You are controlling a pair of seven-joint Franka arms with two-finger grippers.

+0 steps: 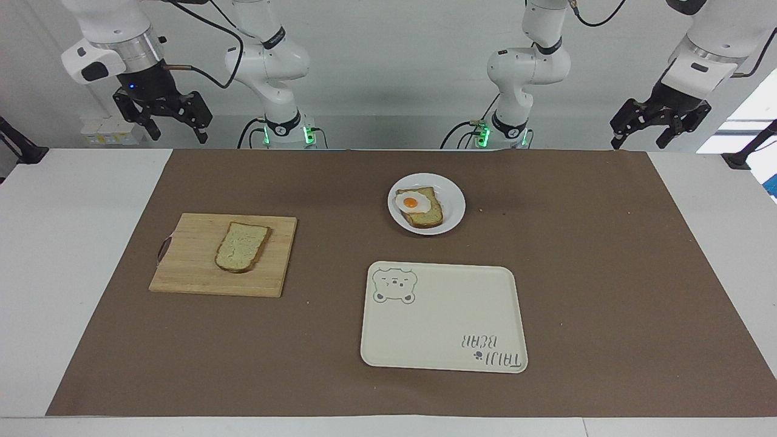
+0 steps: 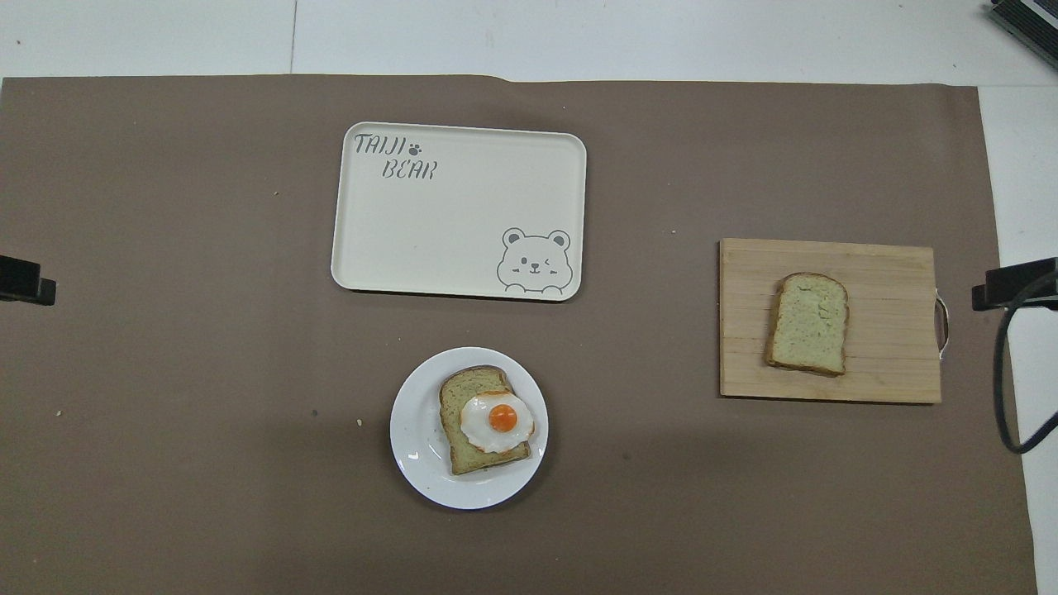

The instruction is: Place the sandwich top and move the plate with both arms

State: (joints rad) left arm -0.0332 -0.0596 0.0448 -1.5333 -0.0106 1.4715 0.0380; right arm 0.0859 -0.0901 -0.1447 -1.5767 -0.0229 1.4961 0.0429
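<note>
A robotics lab: two white arms (image 1: 267, 67) (cabled, base-mounted) at a paper-covered table (image 1: 73, 243).

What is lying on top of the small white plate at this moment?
On the plate lies one bread slice with a fried egg on top. The egg covers part of the bread, and the bread covers the plate's middle, so what is beneath them cannot be seen.

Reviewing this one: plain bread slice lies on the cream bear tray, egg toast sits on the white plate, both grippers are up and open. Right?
Not quite. The plain bread slice lies on the wooden cutting board, not the cream bear tray, as the overhead view shows. The rest stands.
</note>
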